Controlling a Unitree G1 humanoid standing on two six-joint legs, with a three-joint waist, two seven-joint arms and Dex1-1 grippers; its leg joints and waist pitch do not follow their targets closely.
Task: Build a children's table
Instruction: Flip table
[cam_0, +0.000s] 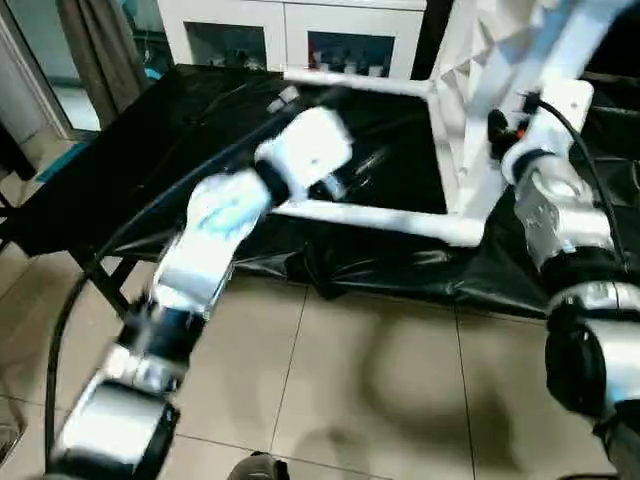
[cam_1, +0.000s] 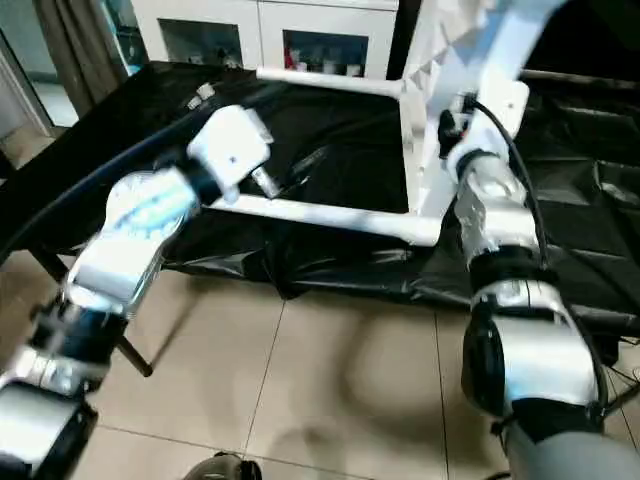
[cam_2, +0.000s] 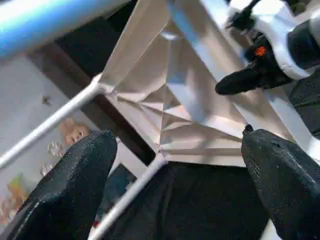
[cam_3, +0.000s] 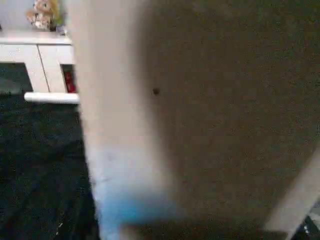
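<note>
Left end effector (cam_2: 175, 190) agape (wide) before children's table (cam_2: 170, 100) ribbed underside; right end effector (cam_2: 245, 82) apparently touching.

looks like a lab or demo room set up indoors: a work table (cam_0: 120, 200) draped in black plastic sheeting, pale floor tiles (cam_0: 380, 400), white glass-door cabinets (cam_0: 290, 40), a curtain (cam_0: 95, 50), and a stuffed toy (cam_3: 44, 12) on the cabinet.

You are looking at smooth white plastic on the children's table (cam_0: 462, 150), its legs (cam_0: 380, 216) faintly glossy tubes. The work table (cam_1: 330, 160) wears a shiny, crinkled black sheet like plastic film. The left gripper's fingers (cam_2: 70, 185) look matt, grainy black. The forearms (cam_1: 525, 340) gleam as brushed silver metal, the floor (cam_0: 330, 380) as glazed tile.
</note>
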